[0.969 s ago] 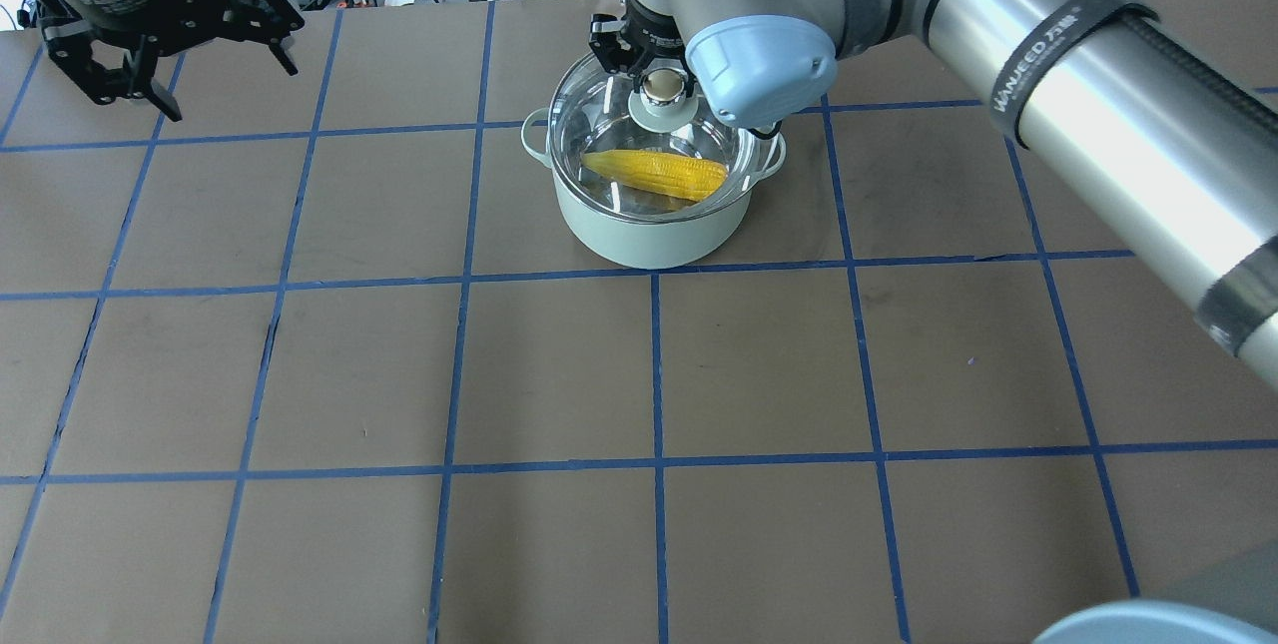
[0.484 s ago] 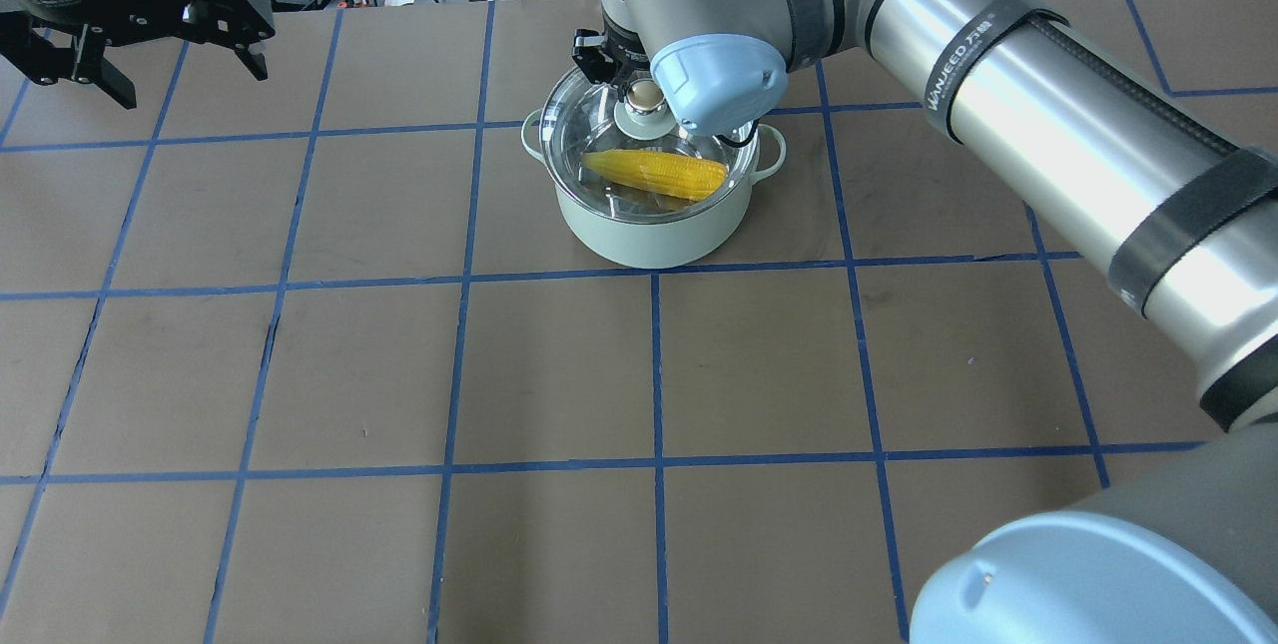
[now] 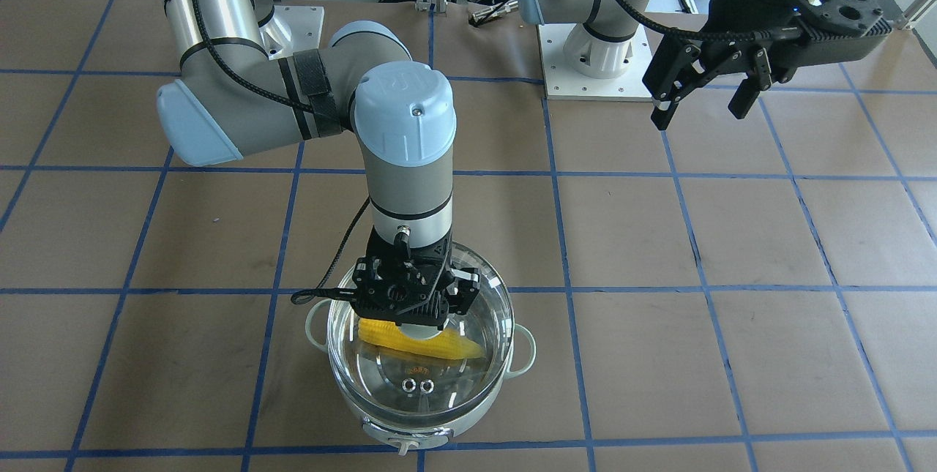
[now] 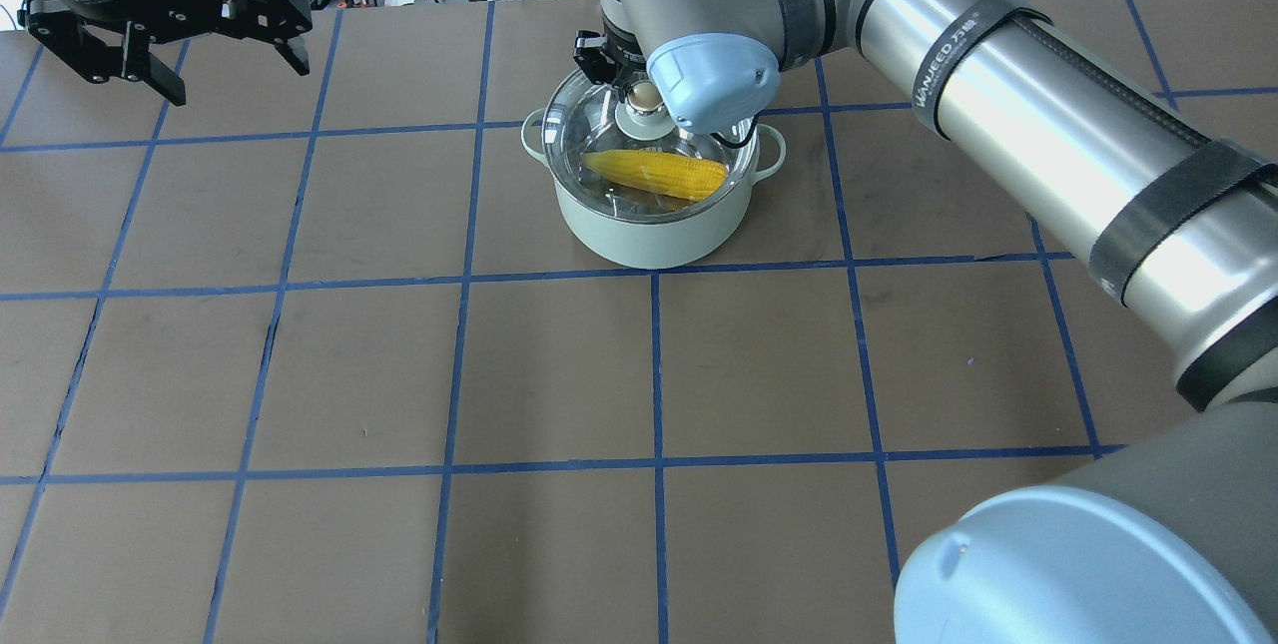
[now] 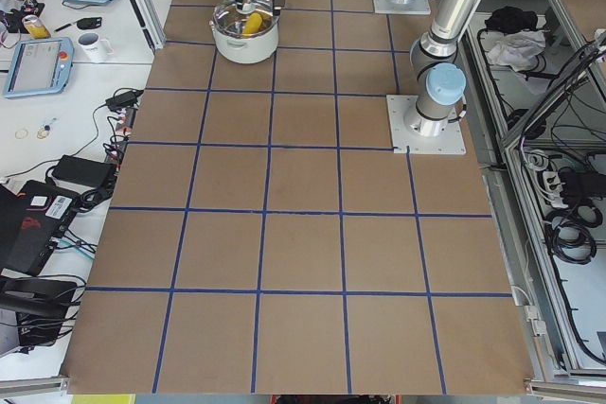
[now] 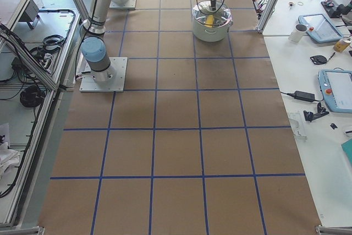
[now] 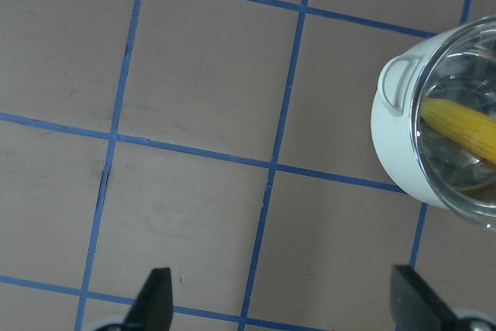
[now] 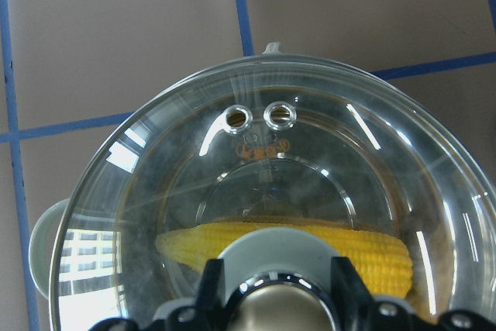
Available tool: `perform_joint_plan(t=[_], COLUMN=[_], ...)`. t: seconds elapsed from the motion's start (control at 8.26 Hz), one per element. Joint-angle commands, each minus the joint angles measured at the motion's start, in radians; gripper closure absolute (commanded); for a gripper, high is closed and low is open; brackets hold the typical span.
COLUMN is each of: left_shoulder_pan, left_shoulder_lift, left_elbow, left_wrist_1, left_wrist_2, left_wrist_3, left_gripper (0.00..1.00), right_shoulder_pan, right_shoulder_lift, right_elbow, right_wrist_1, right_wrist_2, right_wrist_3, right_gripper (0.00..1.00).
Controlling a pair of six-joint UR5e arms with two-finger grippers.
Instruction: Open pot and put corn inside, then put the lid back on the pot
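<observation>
"Where is the corn?"

"Inside. A yellow corn cob (image 4: 654, 175), tapered at one end, lies across the bottom of the round pale mint-green pot with a shiny steel lining (image 4: 649, 235). You can see it straight through the glass."

"So the lid is on?"

"The round clear glass lid (image 3: 439, 373) lies over the pot's mouth and looks level. I cannot tell from here whether it sits fully in the rim. Its two small metal vent rings (image 8: 279, 115) are on the side away from the robot."

"And the arm above it?"

"The right gripper (image 8: 275, 300) points straight down over the pot. Its two black fingers (image 8: 213, 284) are closed in tight on either side of the lid's cream ball knob (image 4: 644, 98), gripping it."

"Where does the pot stand?"

"On the brown table with the blue tape grid (image 4: 759, 364), at the far side from the robot, about the middle. Its two loop handles stick out left and right."

"What about the other arm?"

"The left gripper (image 3: 701, 110) hangs high above the table, well off to the pot's left. Its fingers are spread wide with nothing between them, and only bare table shows below."
</observation>
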Motion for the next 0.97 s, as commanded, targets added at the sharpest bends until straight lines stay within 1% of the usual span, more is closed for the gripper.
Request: perform_joint_plan(t=[0.0, 0.36, 0.85], left_shoulder_pan=[-0.018, -0.016, -0.021], left_shoulder_lift=[-0.048, -0.068, -0.042], left_elbow=[0.002, 0.003, 0.000], left_wrist_1=[-0.005, 0.007, 0.007], left_wrist_2=[0.002, 0.002, 0.008], left_wrist_3=[0.001, 0.015, 0.014], left_gripper=[0.00, 0.00, 0.00], right_shoulder_pan=[0.000, 0.000, -0.002], right_shoulder_lift=[0.011, 0.011, 0.011], right_elbow=[-0.001, 0.001, 0.010], right_wrist_1=[0.000, -0.002, -0.003], right_wrist_2=[0.001, 0.004, 0.002], right_wrist_3=[0.012, 0.001, -0.006], right_gripper=[0.70, 0.70, 0.70])
